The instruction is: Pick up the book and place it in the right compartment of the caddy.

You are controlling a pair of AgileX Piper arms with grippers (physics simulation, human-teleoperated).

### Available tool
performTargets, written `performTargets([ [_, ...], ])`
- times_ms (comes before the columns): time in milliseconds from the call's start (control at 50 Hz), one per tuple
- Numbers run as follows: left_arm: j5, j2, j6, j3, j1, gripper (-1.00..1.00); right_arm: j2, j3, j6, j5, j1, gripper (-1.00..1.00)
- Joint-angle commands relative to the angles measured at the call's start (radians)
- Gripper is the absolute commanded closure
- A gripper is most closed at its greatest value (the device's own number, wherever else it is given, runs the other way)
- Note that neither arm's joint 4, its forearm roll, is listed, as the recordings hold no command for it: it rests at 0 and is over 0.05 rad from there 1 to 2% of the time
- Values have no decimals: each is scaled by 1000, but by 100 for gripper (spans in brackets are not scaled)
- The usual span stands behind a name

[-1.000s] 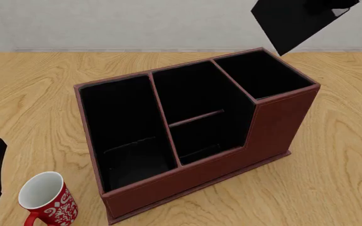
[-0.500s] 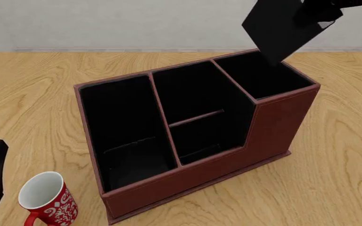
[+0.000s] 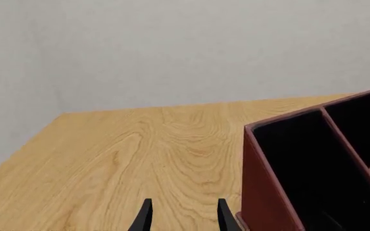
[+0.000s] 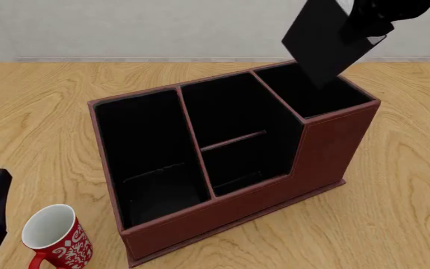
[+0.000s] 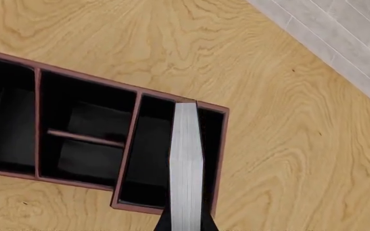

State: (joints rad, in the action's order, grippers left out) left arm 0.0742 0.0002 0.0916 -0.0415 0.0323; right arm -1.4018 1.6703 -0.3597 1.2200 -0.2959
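the right fingers (image 5: 185,222) are closed on the book (image 4: 322,42), pinching it across its covers near one end; in the right wrist view the white page edges run straight out from them. held high and tilted, the book hangs above the right compartment (image 4: 312,87) of the caddy (image 4: 327,151), its lowest corner just over the opening and not yet inside. it looks stiff and flat, likely light enough for one arm, but the smooth covers could slip or swing in a pinch this close to the end, and though the slot is much wider than the book is thick, it probably needs squaring to the walls before lowering. the left fingers (image 3: 183,216) are parted and hold nothing, low over the counter (image 4: 43,112) beside the caddy's wide end, near a red mug (image 4: 54,238).
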Motion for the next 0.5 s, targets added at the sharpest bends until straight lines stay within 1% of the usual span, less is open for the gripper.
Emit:
performTargets([
  [20, -5, 0, -1, 9, 2, -100, -4, -1, 26, 0, -2, 100],
  [280, 3, 0, 0, 1, 8, -100, -8, -54, -3, 0, 34, 100],
  [500, 10, 0, 2, -7, 5, -100, -23, -45, 5, 0, 22, 100],
])
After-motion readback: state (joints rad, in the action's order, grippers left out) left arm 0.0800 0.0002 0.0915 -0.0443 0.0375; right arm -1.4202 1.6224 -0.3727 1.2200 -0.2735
